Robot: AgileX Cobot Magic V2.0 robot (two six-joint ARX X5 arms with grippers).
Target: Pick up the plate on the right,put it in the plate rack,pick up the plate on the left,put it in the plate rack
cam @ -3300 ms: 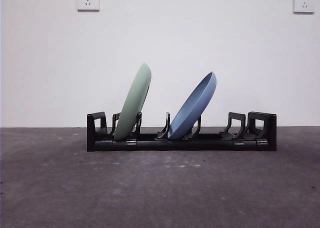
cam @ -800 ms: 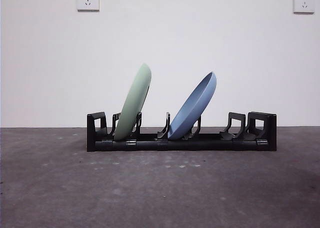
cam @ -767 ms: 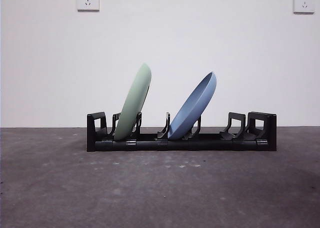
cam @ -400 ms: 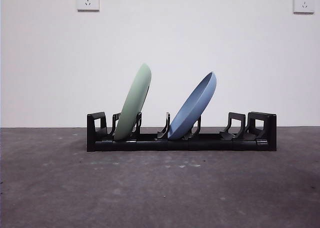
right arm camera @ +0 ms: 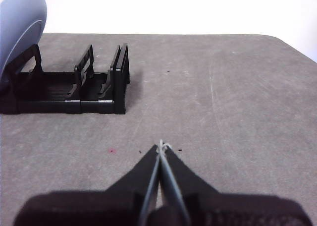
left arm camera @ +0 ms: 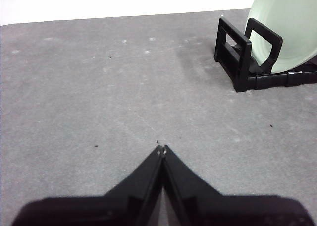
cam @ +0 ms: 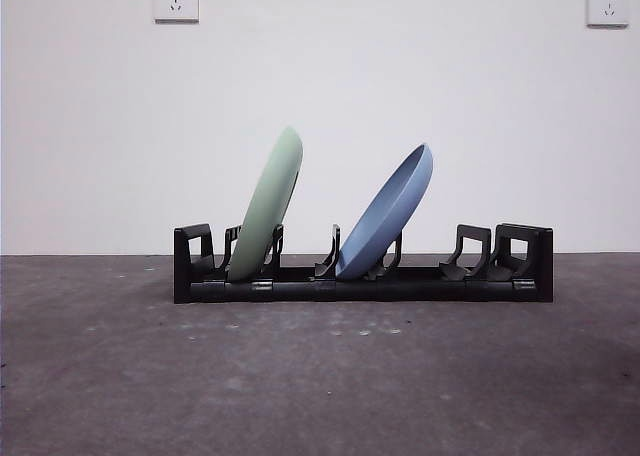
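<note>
Left hand (left arm camera: 162, 149) and right hand (right arm camera: 161, 145) are both clenched and empty, low over bare counter (cam: 320, 376), well clear of the rack (cam: 363, 288). The green plate (cam: 266, 204) and blue plate (cam: 386, 214) lean in its slots; nothing has shifted across the earlier frames, so the task looks complete.
</note>
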